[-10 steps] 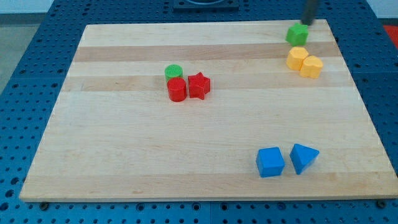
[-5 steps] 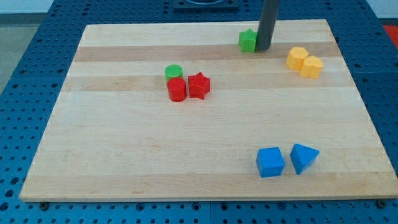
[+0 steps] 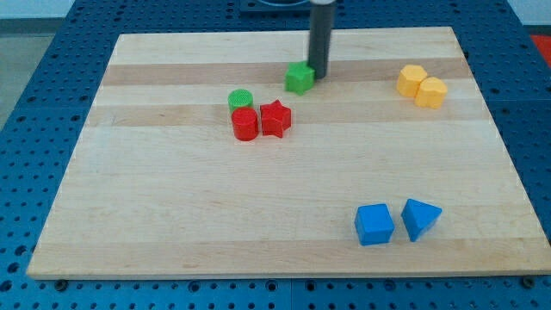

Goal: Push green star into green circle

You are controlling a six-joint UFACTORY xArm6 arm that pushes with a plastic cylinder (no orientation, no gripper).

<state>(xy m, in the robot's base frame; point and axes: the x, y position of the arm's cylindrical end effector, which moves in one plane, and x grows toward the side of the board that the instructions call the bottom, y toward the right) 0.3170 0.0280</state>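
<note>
Camera view: my tip (image 3: 318, 76) is seen touching the green star (image 3: 299, 78), which lies just to its left. The rod carries no jaws, so nothing is held. Farther left and below, the green circle (image 3: 240, 99) is found, touching the red cylinder (image 3: 244, 124) beside the red star (image 3: 275, 118).

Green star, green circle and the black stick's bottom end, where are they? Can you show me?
green star (image 3: 300, 78), camera view, on the middle of its top face.
green circle (image 3: 240, 99), camera view, on its round top.
my tip (image 3: 318, 76), camera view, on the rod's very end, at the star's right edge.
</note>
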